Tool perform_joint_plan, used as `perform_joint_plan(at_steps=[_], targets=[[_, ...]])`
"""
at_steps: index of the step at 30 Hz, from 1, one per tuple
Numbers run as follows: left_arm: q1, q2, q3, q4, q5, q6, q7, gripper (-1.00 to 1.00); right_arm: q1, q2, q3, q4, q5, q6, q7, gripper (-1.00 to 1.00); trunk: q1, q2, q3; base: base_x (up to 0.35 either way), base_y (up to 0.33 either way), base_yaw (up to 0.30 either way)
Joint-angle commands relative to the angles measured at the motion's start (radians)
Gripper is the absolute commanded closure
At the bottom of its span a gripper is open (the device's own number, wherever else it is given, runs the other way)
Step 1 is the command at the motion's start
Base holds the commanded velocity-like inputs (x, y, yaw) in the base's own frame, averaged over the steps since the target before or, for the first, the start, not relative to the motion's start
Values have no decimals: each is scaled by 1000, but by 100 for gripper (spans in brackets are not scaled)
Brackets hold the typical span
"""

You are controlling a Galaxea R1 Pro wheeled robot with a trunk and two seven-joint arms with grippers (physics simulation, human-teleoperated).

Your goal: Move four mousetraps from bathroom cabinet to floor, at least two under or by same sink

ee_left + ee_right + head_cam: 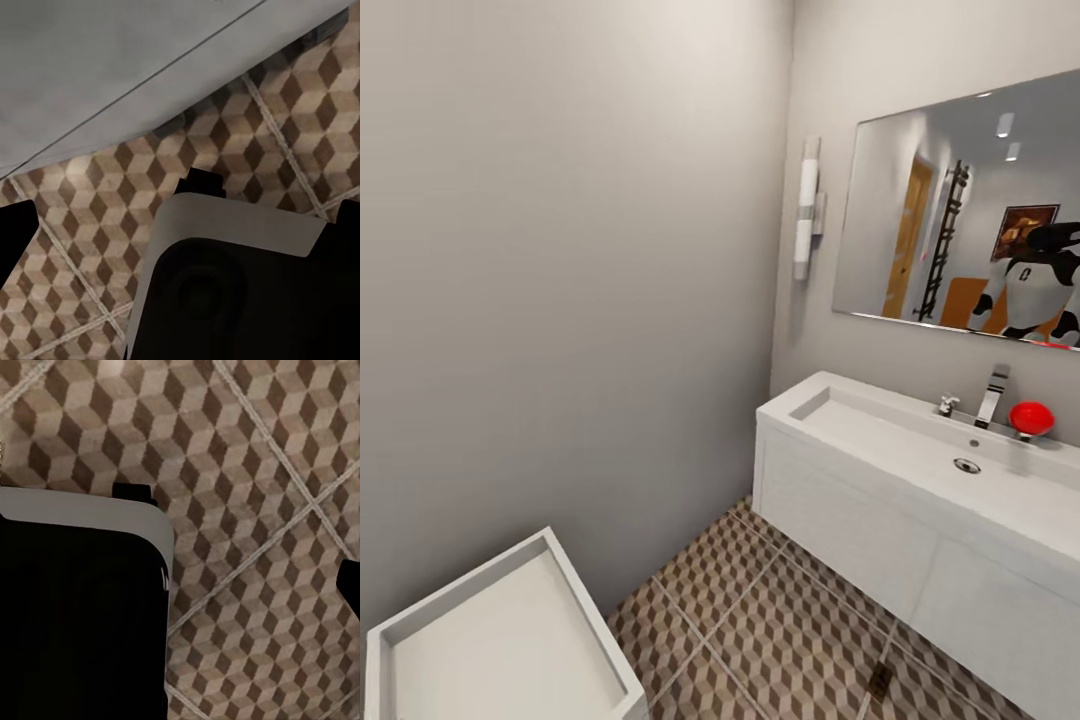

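1. Bathroom floor (760, 620) of brown-beige cube-patterned tiles lies below both pincers; pincer spread cannot be told.
2. Orange-brown wooden cabinet appears as a mirror (960, 215) reflection; mousetraps unseen.
3. Likely step: approach; next, turn toward the cabinet.

Patterned tiles cover the bathroom floor.
The floor (760, 620), laid in large squares of brown, beige and grey cubes with pale grout, runs beneath a white vanity (880, 520) along the mirror wall; a small dark slab (879, 680) lies on it beside the vanity.
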Motion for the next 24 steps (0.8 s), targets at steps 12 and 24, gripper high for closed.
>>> perform_joint_plan(at_steps=[12, 24], targets=[[0, 0, -8, 0, 9, -2, 2, -100, -1, -1, 8, 3, -2, -9, 0, -100, 0, -1, -1, 0, 0, 90], [-1, 0, -8, 0, 9, -2, 2, -100, -1, -3, 7, 3, -5, -12, -1, -100, 0, -1, -1, 0, 0, 273]])
